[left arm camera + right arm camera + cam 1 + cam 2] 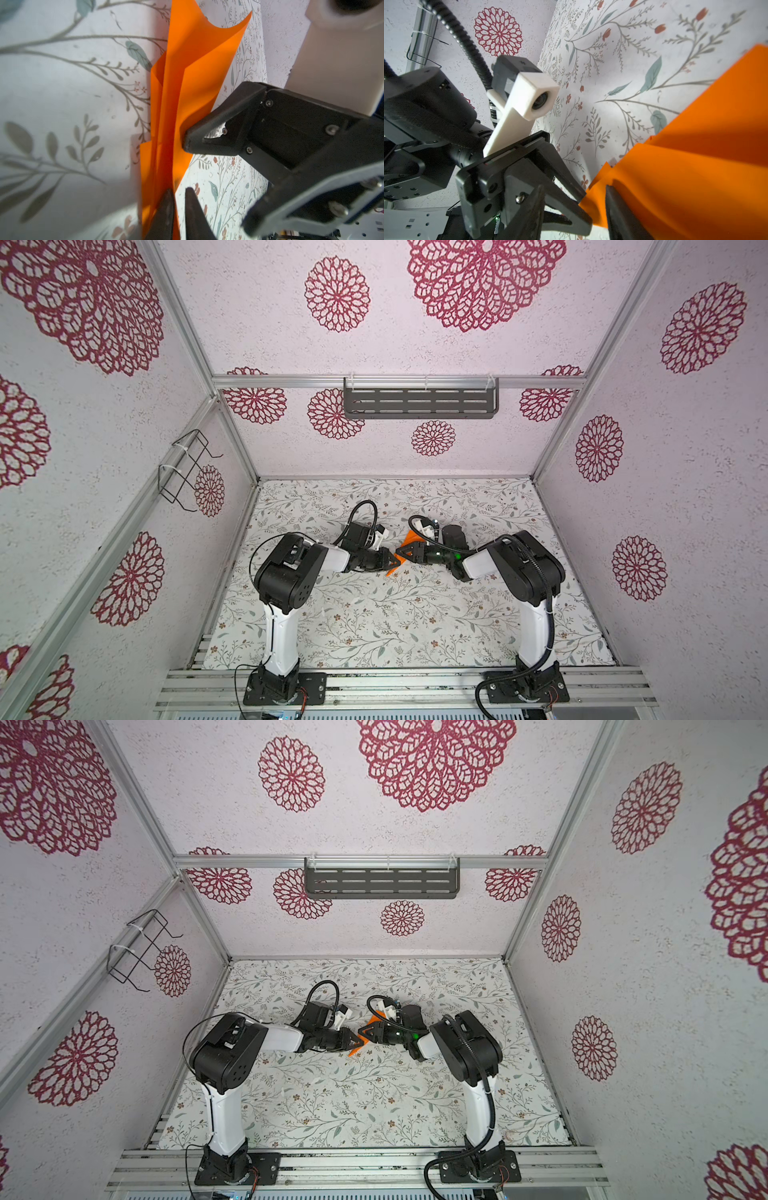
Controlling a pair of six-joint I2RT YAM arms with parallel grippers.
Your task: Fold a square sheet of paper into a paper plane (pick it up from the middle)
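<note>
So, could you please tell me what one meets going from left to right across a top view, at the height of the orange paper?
The left arm's black elbow housing → left end effector → orange paper → right end effector → right arm's black elbow housing.

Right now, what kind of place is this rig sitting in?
Probably an enclosed robot test booth, not a home: an aluminium frame holding wallpapered panels, the left arm and right arm bolted to a front rail, and a floral-covered tabletop.
</note>
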